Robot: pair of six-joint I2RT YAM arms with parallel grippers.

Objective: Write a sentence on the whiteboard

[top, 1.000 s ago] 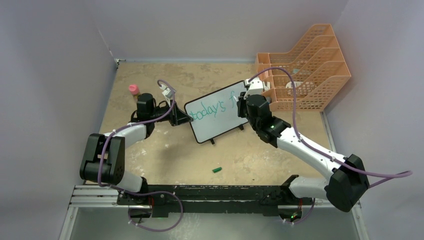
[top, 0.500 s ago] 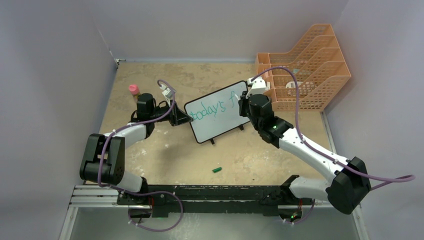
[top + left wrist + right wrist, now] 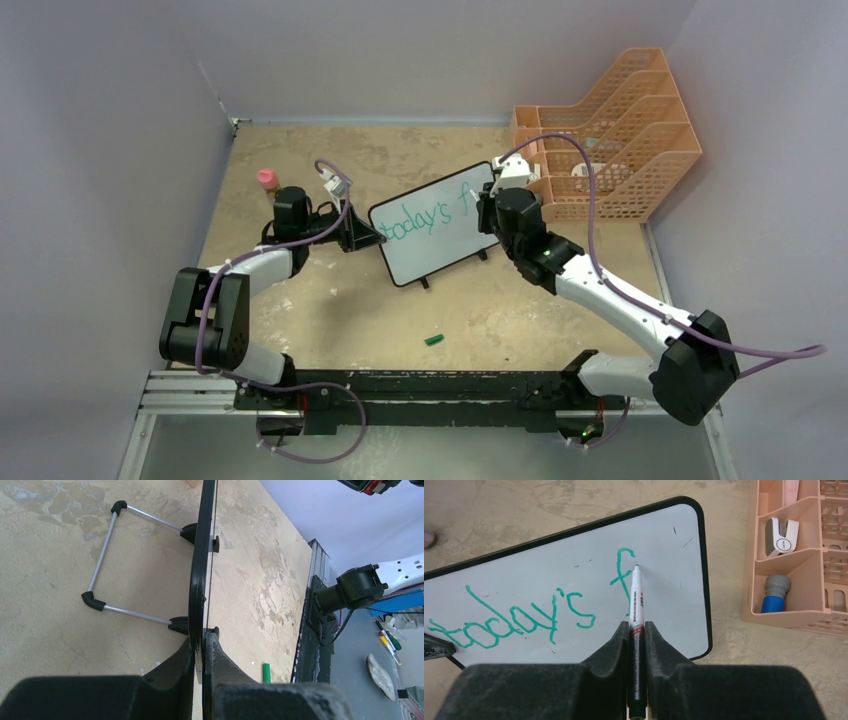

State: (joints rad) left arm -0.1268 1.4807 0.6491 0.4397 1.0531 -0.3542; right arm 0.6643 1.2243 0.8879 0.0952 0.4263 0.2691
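Compartments of the orange mesh rack are holding a white stapler-like tool and a blue cylinder with a grey cap. The rack is standing at 2 o'clock from the whiteboard. The left fingers are clamping the 9 o'clock edge of the whiteboard, which is standing on the surface, while the right fingers are gripping a marker with its tip at the green "f" after "today's".

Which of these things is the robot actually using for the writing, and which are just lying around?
In use: whiteboard, marker, left end effector (clamps board edge), right end effector (grips marker).
Lying about: orange rack, stapler inside, pink object, small green piece.
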